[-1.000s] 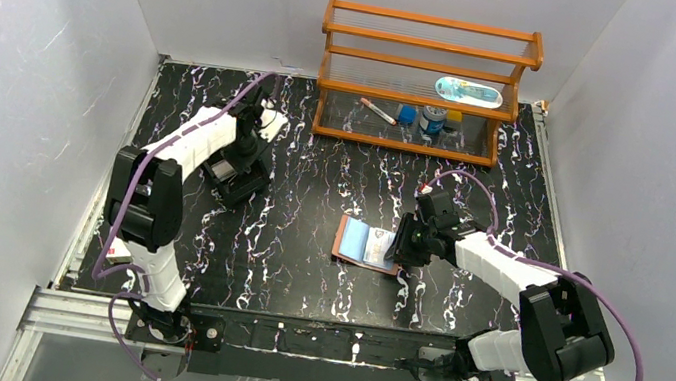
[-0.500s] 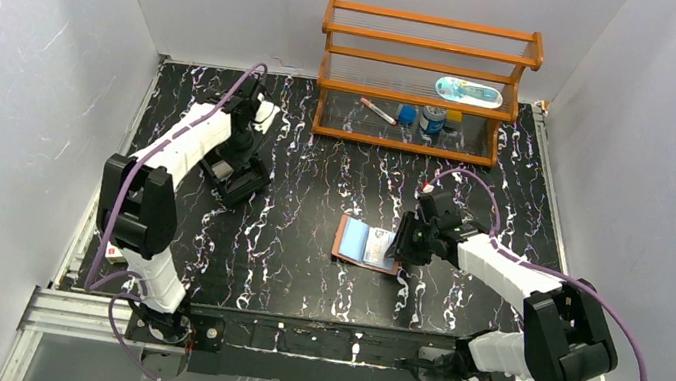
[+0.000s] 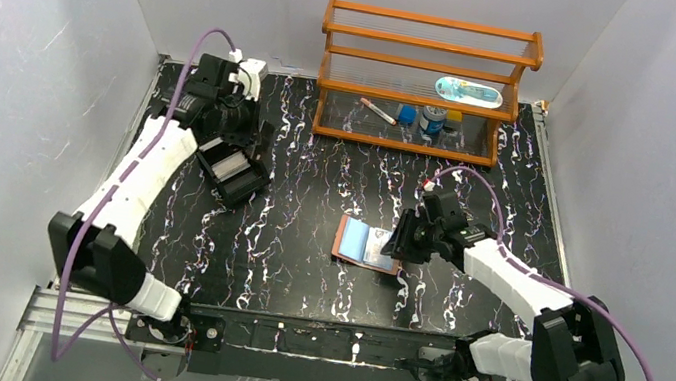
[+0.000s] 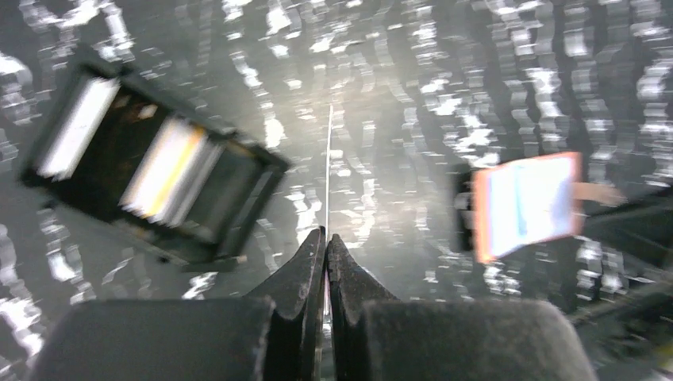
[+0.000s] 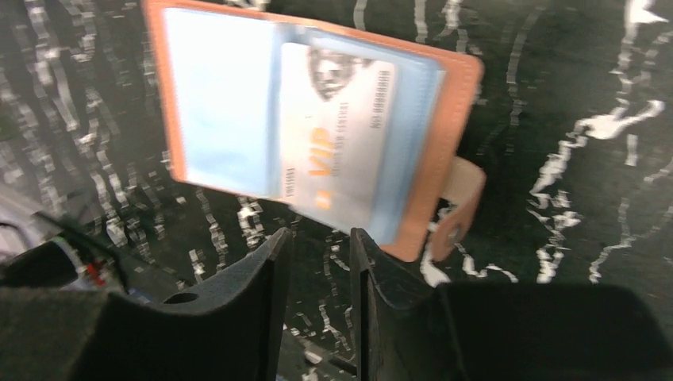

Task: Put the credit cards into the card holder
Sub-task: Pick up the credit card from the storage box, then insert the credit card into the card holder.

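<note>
Carry step, card to holder.
Grips thin dark plastic credit card [image 4: 328,159] edge-on in clenched left gripper [image 4: 326,238]; poises parted, empty right gripper [image 5: 316,242] beside open tan leather card holder [image 3: 354,241] mid-table. Calls next for pocket alignment.

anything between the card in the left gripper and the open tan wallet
Nothing visible: only bare black marbled tabletop lies between the thin card in the left gripper and the open tan leather card holder. The right gripper sits at its far edge, off that path.
</note>
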Tool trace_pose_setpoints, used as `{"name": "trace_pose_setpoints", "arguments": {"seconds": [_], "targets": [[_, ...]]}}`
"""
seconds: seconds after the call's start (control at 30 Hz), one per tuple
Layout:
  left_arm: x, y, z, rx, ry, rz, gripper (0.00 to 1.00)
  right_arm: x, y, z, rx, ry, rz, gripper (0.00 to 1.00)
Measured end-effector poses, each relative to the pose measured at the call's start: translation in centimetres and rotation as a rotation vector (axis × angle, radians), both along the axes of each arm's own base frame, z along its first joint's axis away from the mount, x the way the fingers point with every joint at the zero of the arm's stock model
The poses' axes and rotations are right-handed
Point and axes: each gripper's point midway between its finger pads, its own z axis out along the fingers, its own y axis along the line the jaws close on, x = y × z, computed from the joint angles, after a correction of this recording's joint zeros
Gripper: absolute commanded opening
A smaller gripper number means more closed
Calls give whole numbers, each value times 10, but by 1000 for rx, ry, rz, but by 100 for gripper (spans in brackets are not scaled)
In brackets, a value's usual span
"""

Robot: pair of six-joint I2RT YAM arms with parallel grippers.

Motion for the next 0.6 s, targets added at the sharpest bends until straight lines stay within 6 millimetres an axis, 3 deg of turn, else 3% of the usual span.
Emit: {"name": "trace_pose_setpoints", "arguments": {"seconds": [0.2, 0.33, 0.47, 0.6], "targets": [[-23, -57, 31, -390, -57, -84, 0, 2, 29, 44, 203, -71, 51, 40], [-36, -91, 31, -641, 2, -119, 0, 10, 49, 94, 383, -172, 54, 38], [-52, -112, 22, -827, 80, -118, 0, 19, 62, 151, 565, -286, 26, 36], [-65, -130, 28, -966, 131, -160, 0, 25, 72, 181, 687, -295, 1, 33]]}}
